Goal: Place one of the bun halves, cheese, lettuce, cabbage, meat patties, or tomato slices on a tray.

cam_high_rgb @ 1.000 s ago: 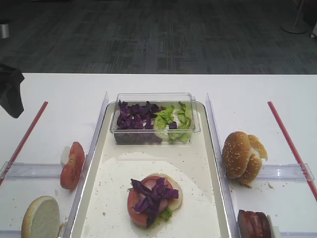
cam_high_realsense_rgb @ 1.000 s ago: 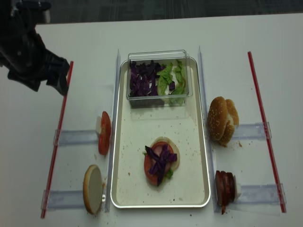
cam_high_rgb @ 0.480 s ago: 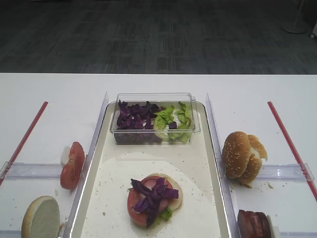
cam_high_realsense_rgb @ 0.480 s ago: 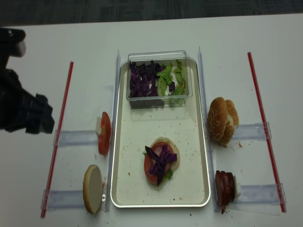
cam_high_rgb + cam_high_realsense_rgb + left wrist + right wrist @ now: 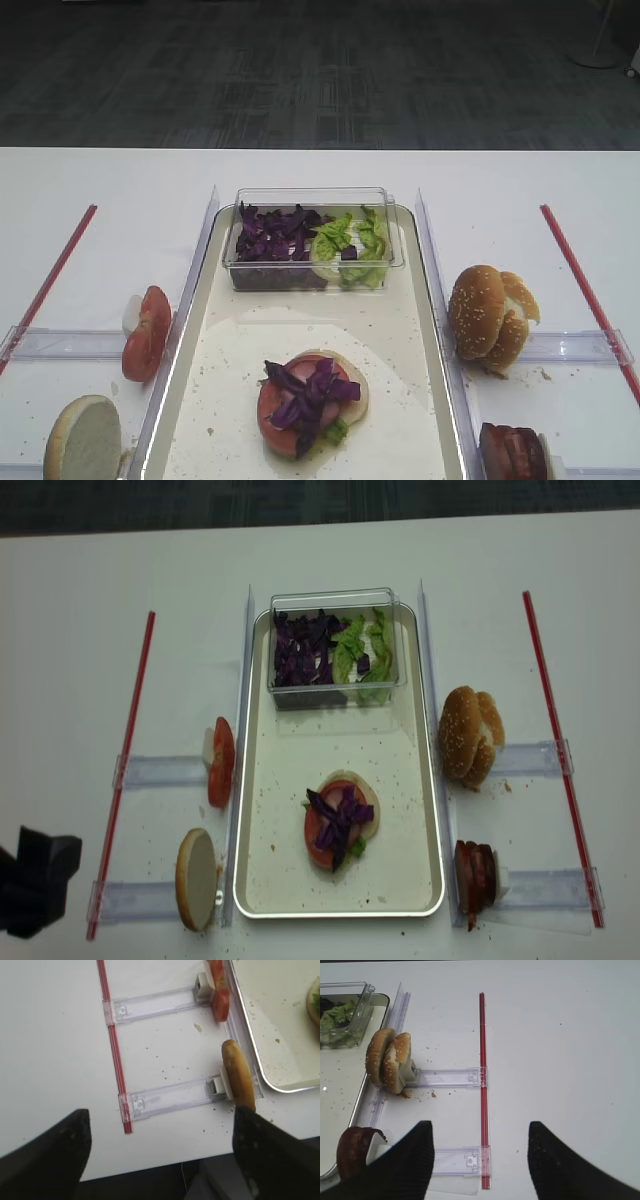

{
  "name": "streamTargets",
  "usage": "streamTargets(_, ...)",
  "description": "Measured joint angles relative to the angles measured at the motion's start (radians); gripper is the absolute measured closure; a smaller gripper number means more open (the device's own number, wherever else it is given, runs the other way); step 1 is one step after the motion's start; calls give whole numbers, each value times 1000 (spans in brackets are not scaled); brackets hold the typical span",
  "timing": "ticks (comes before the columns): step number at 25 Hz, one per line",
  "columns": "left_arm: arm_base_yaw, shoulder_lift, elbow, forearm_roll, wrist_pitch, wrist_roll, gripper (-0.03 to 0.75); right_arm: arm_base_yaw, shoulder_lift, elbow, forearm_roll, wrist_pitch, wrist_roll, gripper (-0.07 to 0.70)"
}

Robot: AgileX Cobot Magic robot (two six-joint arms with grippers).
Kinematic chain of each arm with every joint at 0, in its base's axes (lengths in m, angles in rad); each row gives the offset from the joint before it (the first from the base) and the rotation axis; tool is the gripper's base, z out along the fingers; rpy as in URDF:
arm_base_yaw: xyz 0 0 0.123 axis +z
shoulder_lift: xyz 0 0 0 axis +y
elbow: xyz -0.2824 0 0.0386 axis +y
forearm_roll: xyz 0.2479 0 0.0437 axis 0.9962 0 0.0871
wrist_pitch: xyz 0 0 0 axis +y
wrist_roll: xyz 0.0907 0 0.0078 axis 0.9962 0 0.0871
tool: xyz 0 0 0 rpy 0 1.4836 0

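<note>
Exterior high view: the long silvery-rimmed cream tray (image 5: 420, 300) on the white tabletop (image 5: 120, 190) carries a stack of pale bun half (image 5: 350, 385), red tomato slice (image 5: 275, 405) and purple cabbage shreds (image 5: 305, 390). Behind it sits a clear plastic tub (image 5: 312, 238) with green lettuce pieces (image 5: 345, 240). The left pincer (image 5: 160, 1150) and right pincer (image 5: 480, 1160) both stand spread, holding nothing, over bare tabletop outside the tray.
</note>
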Motion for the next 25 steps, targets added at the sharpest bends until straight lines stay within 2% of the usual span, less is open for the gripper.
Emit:
streamTargets(9,1,-328,180,-28,-11,0,181,0,0,0,0,0,0,186)
streamTargets(18,1,-524,195,-29,-11,6,181,0,0,0,0,0,0,186)
streamTargets(25,1,-577,212,-30,-25,6,181,0,0,0,0,0,5,186)
